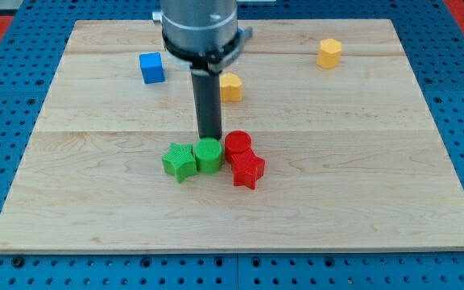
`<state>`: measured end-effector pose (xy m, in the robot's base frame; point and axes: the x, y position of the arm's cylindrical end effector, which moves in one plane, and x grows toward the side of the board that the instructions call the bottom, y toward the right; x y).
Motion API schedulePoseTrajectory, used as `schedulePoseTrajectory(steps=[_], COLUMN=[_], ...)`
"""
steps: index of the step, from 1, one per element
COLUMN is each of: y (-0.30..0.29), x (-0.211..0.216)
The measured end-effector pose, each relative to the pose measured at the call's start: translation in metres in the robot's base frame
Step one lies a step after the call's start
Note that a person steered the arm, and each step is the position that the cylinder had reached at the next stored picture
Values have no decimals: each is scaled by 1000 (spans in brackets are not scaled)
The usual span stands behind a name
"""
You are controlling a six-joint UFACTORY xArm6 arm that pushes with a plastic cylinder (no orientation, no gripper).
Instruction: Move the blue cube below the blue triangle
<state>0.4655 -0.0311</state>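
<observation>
The blue cube (152, 68) sat near the view's top left of the wooden surface (361, 185), alone and well apart from the other blocks. The blue triangle was mostly hidden behind the arm, with only a sliver of blue showing at the arm's right edge near the view's top. My tip (209, 138) stood well to the view's lower right of the cube, touching or just above the top edge of the green cylinder (208, 155). There was no pincer on the arm, only the straight rod. A green star (180, 161) touched the cylinder on the view's left; a red cylinder (238, 146) and red star (248, 171) clustered on its right. A yellow block (230, 87) lay just beside the rod, partly hidden, and a yellow hexagon (329, 53) lay at the view's top right.
</observation>
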Motion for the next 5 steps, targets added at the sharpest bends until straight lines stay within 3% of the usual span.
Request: schedulePoseTrajectory(steps=[2, 5], y=[-33, -93], x=[-14, -107])
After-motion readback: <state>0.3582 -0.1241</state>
